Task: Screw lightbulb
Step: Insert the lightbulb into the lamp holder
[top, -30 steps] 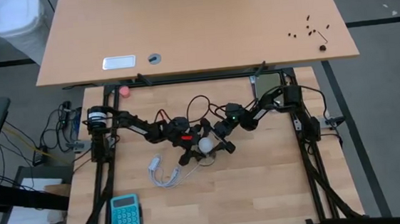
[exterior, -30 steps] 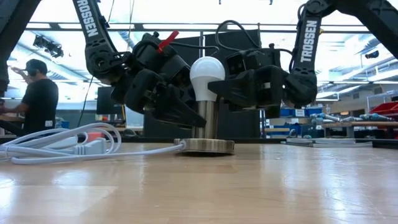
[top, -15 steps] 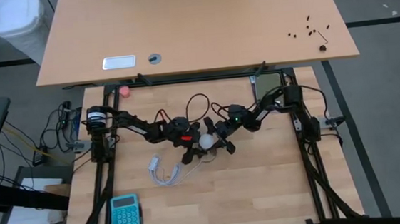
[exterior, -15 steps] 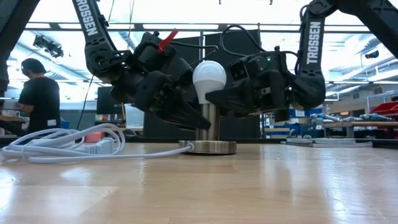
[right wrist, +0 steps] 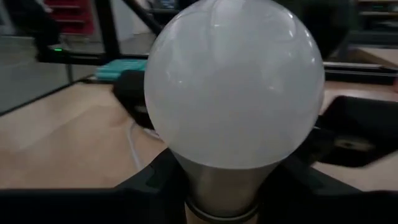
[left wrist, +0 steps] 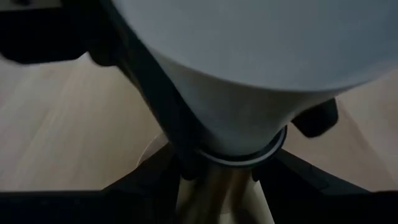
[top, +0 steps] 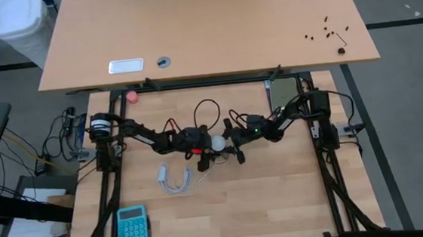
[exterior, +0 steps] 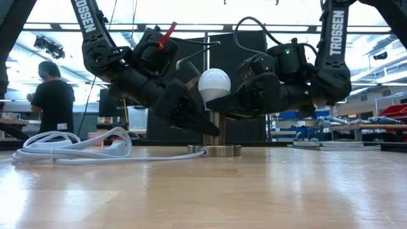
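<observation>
The white frosted lightbulb (top: 218, 142) (exterior: 214, 83) (right wrist: 233, 81) stands upright on the brass stem (exterior: 216, 130) of a round metal socket disc (exterior: 214, 151), which rests on the table. My left gripper (top: 211, 148) (exterior: 205, 126) reaches in from the table's left, slanting down, and is shut on the stem under the bulb. From the right, nearly level, comes my right gripper (top: 227, 141) (exterior: 219, 102), shut on the bulb's neck. My left gripper pinches the socket's brass stem (left wrist: 217, 190) between its two fingers, just below the bulb's collar. It comes from the table's left, slanting down. The socket's disc stays on the table. My right gripper holds the bulb's grey neck (right wrist: 221, 180), below the globe, between its two fingers, one on each side. The fingers come about level from the table's right. The bulb stands upright on the socket's stem.
A coiled white cord (top: 175, 180) (exterior: 70, 149) runs from the socket toward the left. A teal calculator (top: 132, 227) lies near the front left and a small pink ball (top: 132, 96) at the far left. Beyond the far edge stands a second table (top: 204, 28). A person (exterior: 54, 95) stands behind.
My right gripper has swung toward the far edge, turned at the wrist and closed in on the bulb's neck. My left gripper has turned too, keeping its hold on the stem. The socket with the bulb has slid a little toward the far edge, dragging the cord.
</observation>
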Motion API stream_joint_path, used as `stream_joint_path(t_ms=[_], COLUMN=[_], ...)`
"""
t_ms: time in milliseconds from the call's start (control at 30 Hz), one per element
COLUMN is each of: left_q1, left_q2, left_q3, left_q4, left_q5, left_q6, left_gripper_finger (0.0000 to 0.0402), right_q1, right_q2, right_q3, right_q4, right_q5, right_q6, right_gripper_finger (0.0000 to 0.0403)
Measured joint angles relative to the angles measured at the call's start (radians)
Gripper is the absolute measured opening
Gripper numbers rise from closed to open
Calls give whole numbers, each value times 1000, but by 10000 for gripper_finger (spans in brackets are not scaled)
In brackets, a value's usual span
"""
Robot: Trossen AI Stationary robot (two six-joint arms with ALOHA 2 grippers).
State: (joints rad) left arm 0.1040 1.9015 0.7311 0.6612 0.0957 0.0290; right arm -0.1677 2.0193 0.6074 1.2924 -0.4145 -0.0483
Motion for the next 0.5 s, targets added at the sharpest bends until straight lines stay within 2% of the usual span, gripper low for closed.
stream_joint_path(t_ms=[100, 367, 500], left_q1=[-17, -68, -85], left_q2=[0, 3, 7], left_q3=[-2, 0, 2], left_q4=[-6, 6, 30], left_q5=[-69, -328, -408], left_q6=[-25, -111, -148], left_gripper_finger=[197, 197, 197], right_q1=[31, 111, 152], right_q2=[-1, -2, 0], right_q3=[-7, -10, 0], right_q4=[2, -4, -18], right_q5=[108, 452, 629], right_q6=[4, 37, 66], right_gripper_finger=[176, 176, 177])
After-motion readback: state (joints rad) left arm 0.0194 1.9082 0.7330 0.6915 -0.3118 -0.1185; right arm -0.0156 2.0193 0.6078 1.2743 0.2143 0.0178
